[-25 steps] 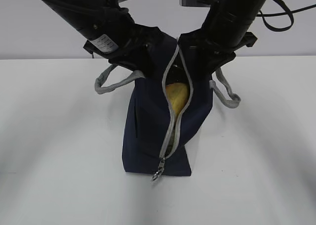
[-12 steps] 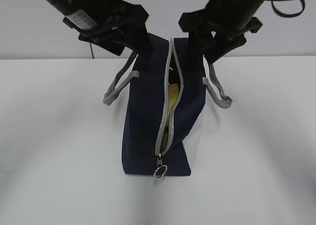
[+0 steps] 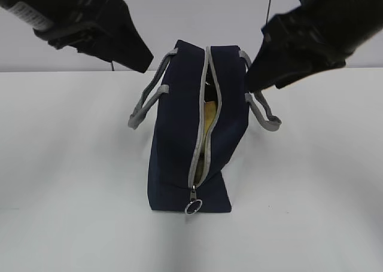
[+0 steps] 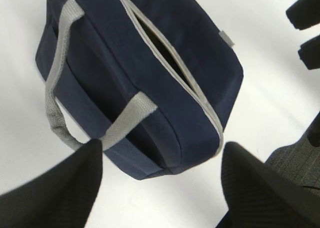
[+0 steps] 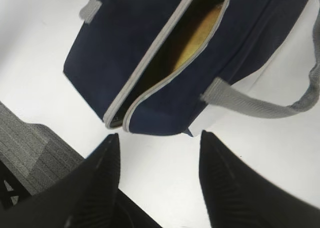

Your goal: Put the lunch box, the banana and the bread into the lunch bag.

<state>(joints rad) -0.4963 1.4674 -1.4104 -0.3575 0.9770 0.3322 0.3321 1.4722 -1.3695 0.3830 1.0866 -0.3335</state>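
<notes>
The navy lunch bag (image 3: 176,158) stands on the white table, its grey zipper strip partly open along the top, its metal ring pull (image 3: 193,207) at the near end. Something yellow (image 3: 207,118) shows through the gap, also in the right wrist view (image 5: 200,35); I cannot tell whether it is the banana or the bread. The lunch box is hidden. My left gripper (image 3: 140,60) is open and empty, up and to the left of the bag (image 4: 162,145). My right gripper (image 3: 254,83) is open and empty, up and to the right of it (image 5: 160,134).
Grey webbing handles hang off both sides of the bag, left (image 3: 145,101) and right (image 3: 264,112). The white table (image 3: 72,194) ends at the wall behind the bag. Grey floor shows past the table's edge (image 5: 30,148).
Both grippers have let go of the bag's top, risen and drawn apart to the sides. The zipper gap has narrowed and the handles have dropped.
</notes>
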